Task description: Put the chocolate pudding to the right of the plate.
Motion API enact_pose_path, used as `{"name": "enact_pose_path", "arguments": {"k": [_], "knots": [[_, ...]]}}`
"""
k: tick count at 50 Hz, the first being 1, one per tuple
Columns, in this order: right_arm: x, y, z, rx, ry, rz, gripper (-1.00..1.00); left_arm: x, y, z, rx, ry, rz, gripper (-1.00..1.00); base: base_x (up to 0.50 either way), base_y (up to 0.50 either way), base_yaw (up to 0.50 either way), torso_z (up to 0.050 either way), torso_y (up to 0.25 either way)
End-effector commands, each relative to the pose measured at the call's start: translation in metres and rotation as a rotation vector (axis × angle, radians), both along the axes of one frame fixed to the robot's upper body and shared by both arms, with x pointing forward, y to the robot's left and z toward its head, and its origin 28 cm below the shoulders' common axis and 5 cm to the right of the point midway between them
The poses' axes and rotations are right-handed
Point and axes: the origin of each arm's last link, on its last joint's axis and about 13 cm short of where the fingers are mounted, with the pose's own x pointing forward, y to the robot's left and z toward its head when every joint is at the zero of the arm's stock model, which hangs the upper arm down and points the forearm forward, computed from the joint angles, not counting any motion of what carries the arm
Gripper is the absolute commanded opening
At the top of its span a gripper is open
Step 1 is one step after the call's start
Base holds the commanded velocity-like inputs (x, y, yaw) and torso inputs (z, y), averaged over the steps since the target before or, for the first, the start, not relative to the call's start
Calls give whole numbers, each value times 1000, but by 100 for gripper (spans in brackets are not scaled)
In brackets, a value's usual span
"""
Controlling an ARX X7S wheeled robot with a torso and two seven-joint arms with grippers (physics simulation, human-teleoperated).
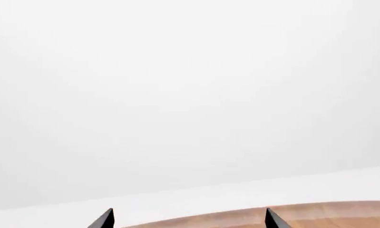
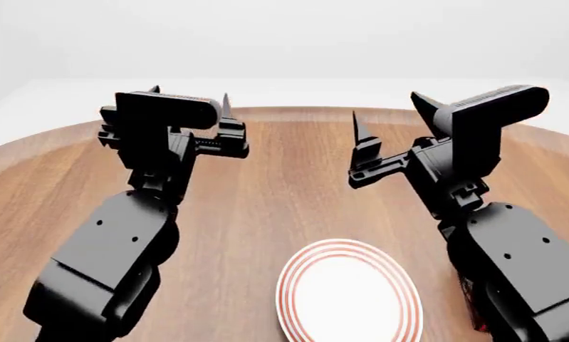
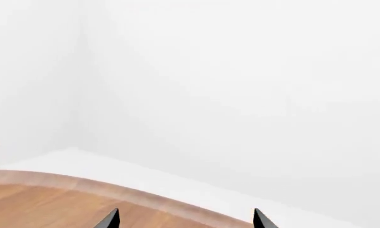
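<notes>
The plate (image 2: 349, 293), white with red-orange rings, lies on the wooden table near its front edge, between my two arms. Something is mostly hidden behind my right forearm, to the right of the plate; I cannot tell whether it is the chocolate pudding. My left gripper (image 2: 191, 96) is raised above the table's far left part, open and empty. My right gripper (image 2: 387, 108) is raised above the far right part, open and empty. Both are well beyond the plate and above it. In the left wrist view the left gripper (image 1: 188, 219) shows only two spread fingertips over the table edge. The right gripper (image 3: 185, 219) shows the same in the right wrist view.
The round wooden table (image 2: 284, 192) fills the head view, and its far edge meets a plain white floor and walls. A thin red sliver (image 2: 471, 305) shows beside my right forearm; I cannot tell what it is. The table's rim also shows in the left wrist view (image 1: 329, 213) and the right wrist view (image 3: 37, 199).
</notes>
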Motion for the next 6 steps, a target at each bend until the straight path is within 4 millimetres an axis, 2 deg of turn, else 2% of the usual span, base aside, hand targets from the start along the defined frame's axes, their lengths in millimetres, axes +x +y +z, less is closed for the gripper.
{"name": "enact_pose_path", "arguments": {"k": [1, 6], "knots": [[36, 0, 18, -5, -15, 37, 100, 26, -6, 26, 11, -33, 1, 100, 0, 0, 0, 0, 0], [48, -1, 27, 3, -22, 55, 100, 34, -8, 37, 10, -43, 6, 100, 0, 0, 0, 0, 0]]}}
